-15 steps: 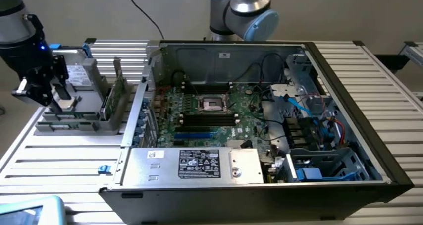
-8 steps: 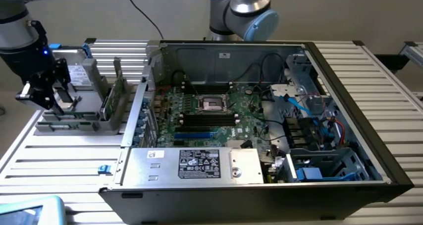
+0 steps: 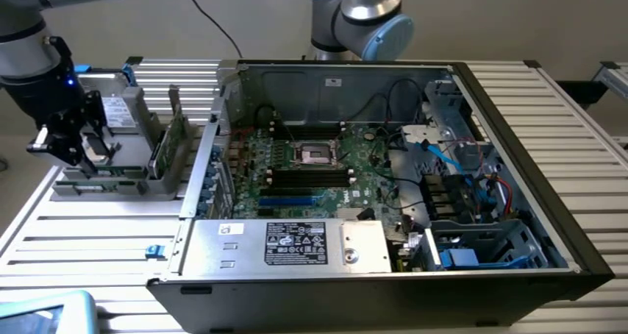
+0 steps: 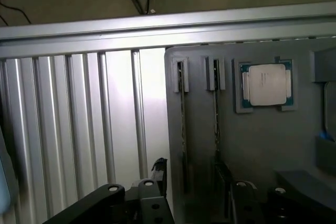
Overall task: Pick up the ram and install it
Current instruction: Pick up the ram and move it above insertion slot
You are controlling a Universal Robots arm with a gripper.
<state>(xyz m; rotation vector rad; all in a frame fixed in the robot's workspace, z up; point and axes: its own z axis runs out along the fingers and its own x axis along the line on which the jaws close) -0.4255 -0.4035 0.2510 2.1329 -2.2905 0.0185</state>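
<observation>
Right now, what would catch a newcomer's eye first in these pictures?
The open computer case sits mid exterior view, its green motherboard bare. At that view's left the open gripper hangs over a grey holder where ram sticks stand on edge. The wrist view shows a silver processor chip in the holder.

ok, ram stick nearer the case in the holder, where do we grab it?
Probably its top long edge, near the middle, coming straight down. The ram stands on edge in a slot of the grey holder, so only that upper strip is free; set the jaws across its two flat faces.
</observation>
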